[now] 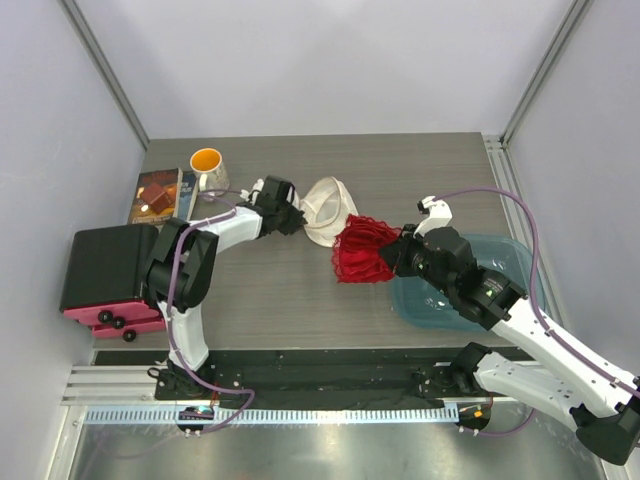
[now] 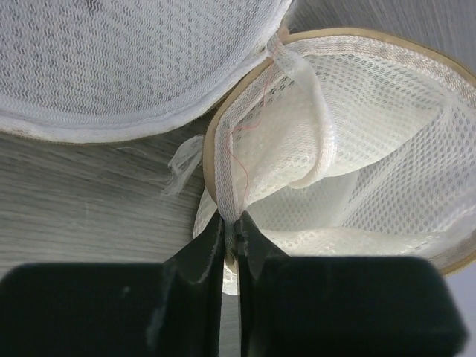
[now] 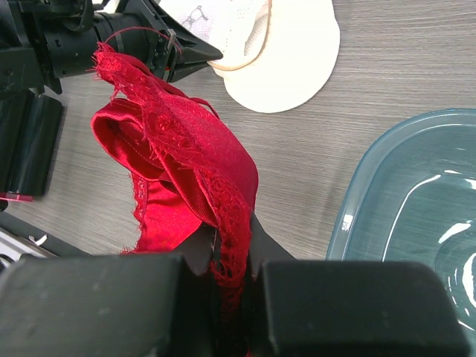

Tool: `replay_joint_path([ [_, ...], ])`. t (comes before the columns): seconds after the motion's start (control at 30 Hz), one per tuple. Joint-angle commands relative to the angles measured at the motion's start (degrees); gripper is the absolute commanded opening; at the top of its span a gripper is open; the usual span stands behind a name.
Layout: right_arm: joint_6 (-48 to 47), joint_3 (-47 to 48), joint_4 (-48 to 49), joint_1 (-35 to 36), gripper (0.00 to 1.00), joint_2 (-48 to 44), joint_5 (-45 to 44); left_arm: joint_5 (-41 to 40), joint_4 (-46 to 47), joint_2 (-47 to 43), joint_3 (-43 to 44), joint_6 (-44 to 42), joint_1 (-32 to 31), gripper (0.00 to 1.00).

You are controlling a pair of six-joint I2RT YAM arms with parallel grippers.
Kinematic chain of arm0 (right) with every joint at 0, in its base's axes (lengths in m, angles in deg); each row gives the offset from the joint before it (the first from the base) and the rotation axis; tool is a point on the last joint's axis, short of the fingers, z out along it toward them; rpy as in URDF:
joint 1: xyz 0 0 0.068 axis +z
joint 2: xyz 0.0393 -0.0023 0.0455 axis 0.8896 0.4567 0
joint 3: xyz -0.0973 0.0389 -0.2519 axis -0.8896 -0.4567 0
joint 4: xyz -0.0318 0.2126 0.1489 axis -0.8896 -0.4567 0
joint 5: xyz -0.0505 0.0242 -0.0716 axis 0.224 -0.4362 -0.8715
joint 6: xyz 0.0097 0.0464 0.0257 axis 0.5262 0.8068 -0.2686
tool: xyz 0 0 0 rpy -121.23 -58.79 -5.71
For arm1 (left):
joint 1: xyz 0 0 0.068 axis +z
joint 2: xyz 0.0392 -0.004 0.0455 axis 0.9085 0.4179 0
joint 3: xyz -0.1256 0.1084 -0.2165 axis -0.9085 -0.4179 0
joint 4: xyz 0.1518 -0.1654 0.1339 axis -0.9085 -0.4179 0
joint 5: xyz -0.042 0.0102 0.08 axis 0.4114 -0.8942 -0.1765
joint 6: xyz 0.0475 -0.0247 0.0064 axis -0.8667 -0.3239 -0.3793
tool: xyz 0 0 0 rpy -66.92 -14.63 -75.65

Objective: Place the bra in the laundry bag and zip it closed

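Red bra (image 3: 178,163) hangs pinched tight in the right pincer (image 3: 227,256). The left pincer (image 2: 232,234) is squeezed on the rim of the white laundry bag (image 2: 357,126).

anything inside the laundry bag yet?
Only its own white mesh lining shows inside the laundry bag; its mouth is open. The red bra is outside, beside it, clamped in the right jaws. The pocket beneath the folded inner layer is covered.

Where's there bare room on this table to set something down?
Free: the near tabletop between the left arm and the blue tub, and the far strip behind the laundry bag. Crowded: mug, book and black case at left; bag and bra mid-table.
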Motion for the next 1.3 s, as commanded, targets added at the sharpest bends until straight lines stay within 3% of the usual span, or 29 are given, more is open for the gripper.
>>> replay_joint_path([
  [0.0,0.7,1.9,1.7,-0.1,0.01,0.7,0.6,-5.1,-2.3,-1.8,3.4,-5.8,-1.7,0.06],
  [0.1,-0.3,3.7,1.1,-0.1,0.01,2.4,1.3,-7.2,-3.3,-4.4,3.5,-11.0,-4.1,0.0],
  [0.3,-6.1,13.9,-7.7,-0.1,0.01,9.3,-2.2,-10.5,-3.5,-12.0,-2.7,-20.0,-9.9,0.0],
  [0.7,-16.2,30.1,-15.4,-0.1,0.01,27.1,-3.3,-9.7,1.2,-26.9,-17.3,-25.4,-14.1,0.0],
  [1.07,-24.5,34.2,-14.7,-0.1,0.01,38.0,2.0,-7.6,1.8,-28.9,-16.6,-31.0,-14.4,0.0],
  [1.13,-25.7,33.0,-12.0,-0.1,0.01,38.2,-0.7,-6.2,2.2,-28.7,-16.5,-31.7,-14.4,0.0],
  [1.27,-28.6,30.8,-5.3,-0.1,0.01,38.4,3.1,-4.4,2.3,-28.6,-16.1,-32.3,-14.5,0.0],
])
